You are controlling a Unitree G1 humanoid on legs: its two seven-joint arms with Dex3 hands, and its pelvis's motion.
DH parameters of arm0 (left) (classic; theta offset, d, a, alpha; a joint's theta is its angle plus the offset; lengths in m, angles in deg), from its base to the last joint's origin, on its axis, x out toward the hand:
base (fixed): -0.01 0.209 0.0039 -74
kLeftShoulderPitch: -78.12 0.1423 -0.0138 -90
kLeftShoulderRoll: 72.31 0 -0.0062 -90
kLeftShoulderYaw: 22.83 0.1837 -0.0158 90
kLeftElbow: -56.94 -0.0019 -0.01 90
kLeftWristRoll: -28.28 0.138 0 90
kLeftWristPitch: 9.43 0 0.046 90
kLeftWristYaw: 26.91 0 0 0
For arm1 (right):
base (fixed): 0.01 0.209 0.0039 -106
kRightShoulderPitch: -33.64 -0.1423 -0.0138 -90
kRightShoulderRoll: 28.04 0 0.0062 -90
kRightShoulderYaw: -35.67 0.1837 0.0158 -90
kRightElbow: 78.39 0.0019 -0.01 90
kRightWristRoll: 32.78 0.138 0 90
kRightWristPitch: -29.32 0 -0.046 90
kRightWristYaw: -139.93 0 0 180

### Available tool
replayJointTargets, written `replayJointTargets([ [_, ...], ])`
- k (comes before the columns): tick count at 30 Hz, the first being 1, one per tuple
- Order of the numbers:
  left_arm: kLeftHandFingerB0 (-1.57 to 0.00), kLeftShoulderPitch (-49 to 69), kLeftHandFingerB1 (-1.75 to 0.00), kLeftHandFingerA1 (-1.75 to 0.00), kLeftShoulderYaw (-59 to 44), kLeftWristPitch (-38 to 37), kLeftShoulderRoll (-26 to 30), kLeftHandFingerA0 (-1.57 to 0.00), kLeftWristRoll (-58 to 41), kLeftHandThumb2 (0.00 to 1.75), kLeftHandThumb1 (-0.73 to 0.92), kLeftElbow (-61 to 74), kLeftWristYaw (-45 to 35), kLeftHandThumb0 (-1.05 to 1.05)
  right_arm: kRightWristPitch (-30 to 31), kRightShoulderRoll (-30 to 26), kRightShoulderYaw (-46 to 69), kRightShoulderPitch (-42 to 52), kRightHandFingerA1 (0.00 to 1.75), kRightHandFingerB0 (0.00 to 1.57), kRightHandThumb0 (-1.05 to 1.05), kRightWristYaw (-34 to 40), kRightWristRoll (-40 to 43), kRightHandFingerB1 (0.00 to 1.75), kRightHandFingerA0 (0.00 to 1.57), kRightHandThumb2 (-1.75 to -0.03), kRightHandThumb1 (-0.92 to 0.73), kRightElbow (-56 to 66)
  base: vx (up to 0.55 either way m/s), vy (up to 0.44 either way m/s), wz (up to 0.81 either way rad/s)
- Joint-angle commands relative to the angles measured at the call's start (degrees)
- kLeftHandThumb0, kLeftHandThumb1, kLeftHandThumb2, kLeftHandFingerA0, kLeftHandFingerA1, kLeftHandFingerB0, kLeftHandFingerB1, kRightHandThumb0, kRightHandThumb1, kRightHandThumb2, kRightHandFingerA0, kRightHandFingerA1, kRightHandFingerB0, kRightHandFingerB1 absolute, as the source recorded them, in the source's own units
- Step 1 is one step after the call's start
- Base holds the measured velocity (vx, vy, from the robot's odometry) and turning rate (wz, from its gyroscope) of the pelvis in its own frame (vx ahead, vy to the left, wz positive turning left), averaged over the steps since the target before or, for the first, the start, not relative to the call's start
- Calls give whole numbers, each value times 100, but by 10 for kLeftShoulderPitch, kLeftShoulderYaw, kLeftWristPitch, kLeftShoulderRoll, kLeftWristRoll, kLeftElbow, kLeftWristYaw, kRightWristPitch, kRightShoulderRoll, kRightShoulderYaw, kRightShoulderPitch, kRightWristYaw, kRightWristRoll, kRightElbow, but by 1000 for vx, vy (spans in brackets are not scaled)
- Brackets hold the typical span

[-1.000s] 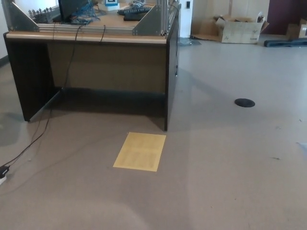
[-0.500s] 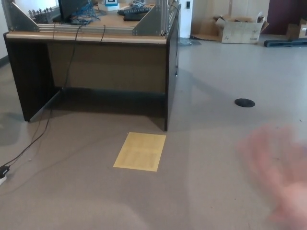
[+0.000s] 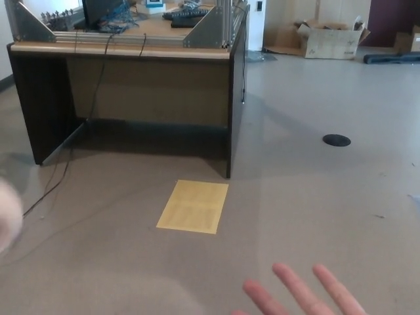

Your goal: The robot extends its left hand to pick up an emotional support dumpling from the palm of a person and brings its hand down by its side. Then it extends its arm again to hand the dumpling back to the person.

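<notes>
Evidently neither of the robot's hands shows in the head view, so how far they are open cannot be told. A person's hand (image 3: 302, 292) reaches in at the bottom edge with 3 fingers (image 3: 292, 277) spread, its palm cut off by the frame. A pale blur (image 3: 8, 215) sits at the left edge; it is the dumpling that the left hand holds, but it is smeared. No dumpling is clearly visible anywhere. Beyond lie a yellow sheet (image 3: 193, 206) on the floor (image 3: 315, 197) and a dark desk (image 3: 125, 98) with cables on its tabletop. The risk, as I judge it: with the palm out of frame, the left hand may reach to the wrong spot and knock the fingers or miss the palm with the dumpling.
</notes>
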Motion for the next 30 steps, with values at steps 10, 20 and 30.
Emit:
replayJointTargets([
  [10, -95, -322, -82, -126, 252, 113, 78, -99, 26, 68, 75, 121, -53, -13, 8, 9, -11, -7, 57, 67, -27, 3, -4, 49, 81, -59, -63, -9, 0, 0, 0],
  [20, -92, -437, -97, -137, 409, 214, 25, -100, 28, 87, 64, 236, -77, -8, 8, 32, -23, 0, 56, 68, -26, 8, -8, 49, 80, -59, -63, -19, 0, 0, 0],
  [30, -89, -436, -96, -136, 544, 222, -8, -91, 88, 76, 70, 274, -109, -14, 3, 24, -29, 5, 55, 67, -26, 13, -11, 48, 78, -59, -63, -18, 0, 0, 0],
])
